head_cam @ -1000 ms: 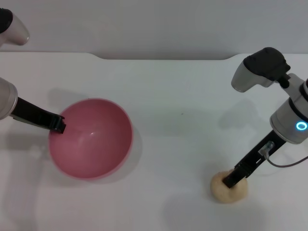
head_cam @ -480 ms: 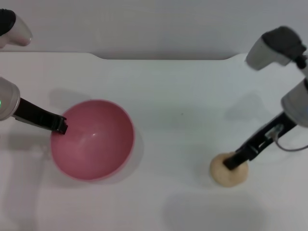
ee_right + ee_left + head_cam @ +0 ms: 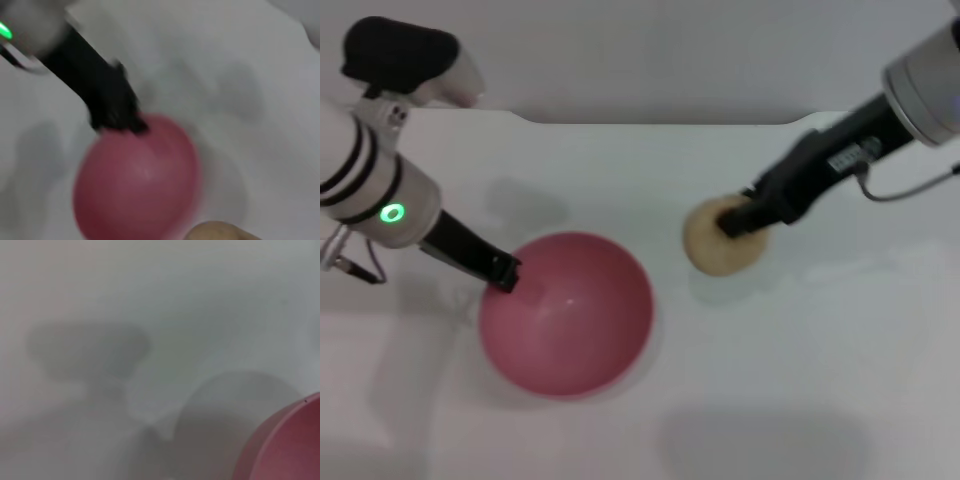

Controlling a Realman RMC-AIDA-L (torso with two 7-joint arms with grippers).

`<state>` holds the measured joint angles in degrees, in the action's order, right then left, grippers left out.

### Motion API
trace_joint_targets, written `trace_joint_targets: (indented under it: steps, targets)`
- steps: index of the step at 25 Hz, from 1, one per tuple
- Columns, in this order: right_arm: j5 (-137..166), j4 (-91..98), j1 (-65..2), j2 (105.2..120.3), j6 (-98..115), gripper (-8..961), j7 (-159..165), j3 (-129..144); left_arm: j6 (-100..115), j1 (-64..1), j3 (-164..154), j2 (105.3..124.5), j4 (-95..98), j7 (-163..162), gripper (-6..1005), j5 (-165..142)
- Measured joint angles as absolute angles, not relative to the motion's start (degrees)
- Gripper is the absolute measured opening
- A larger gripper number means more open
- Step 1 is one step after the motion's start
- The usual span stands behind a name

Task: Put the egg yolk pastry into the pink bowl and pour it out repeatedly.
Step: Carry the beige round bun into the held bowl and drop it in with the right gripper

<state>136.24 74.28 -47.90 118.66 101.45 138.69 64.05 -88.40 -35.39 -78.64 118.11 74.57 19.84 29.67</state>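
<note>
1. Spanning your whole head view, the white table [image 3: 740,400] carries everything; its far edge runs along the top under a grey wall [image 3: 650,50].
2. You see the left arm [image 3: 375,185] coming in from the left side, a green ring light lit on its pale wrist housing.
3. You see the right arm [image 3: 910,95] reaching in from the upper right, a thin grey cable looping beside it.
4. The pink bowl [image 3: 567,312] stands mouth up on the table, left of centre. You also catch its rim in the left wrist view [image 3: 290,445] and the whole bowl in the right wrist view [image 3: 137,182].
5. The egg yolk pastry [image 3: 720,240] sits right of the bowl, apart from its rim, lifted above the table.
6. The right gripper [image 3: 738,222] is closed on the pastry, its black fingers pressed into the top.
7. The left gripper [image 3: 503,272] pinches the bowl's left rim, fingers narrow on the wall; the right wrist view [image 3: 117,117] confirms this.
</note>
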Motion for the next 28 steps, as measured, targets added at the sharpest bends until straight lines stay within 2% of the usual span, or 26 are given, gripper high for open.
trace_joint_targets:
  steps: [8,18,20,28]
  targets:
    - [129.49,73.61,-50.29,118.84,97.48,252,135.70,71.83,-85.94,-39.59,-82.03,118.36,71.22,19.13,-1,32.78]
    - [129.87,71.46,-50.15,119.04,94.02,198,135.69,79.68,-85.15,-40.42,-82.13,118.32,71.00,18.98,-1,33.91]
    - [129.87,71.62,-50.04,119.06,94.01,226,135.69,79.99,-85.03,-40.43,-82.12,118.31,71.00,18.98,-1,33.92]
    - [130.07,73.16,-49.32,119.09,94.41,515,136.73,78.07,-84.39,-40.02,-82.09,118.18,71.01,19.16,-1,34.00]
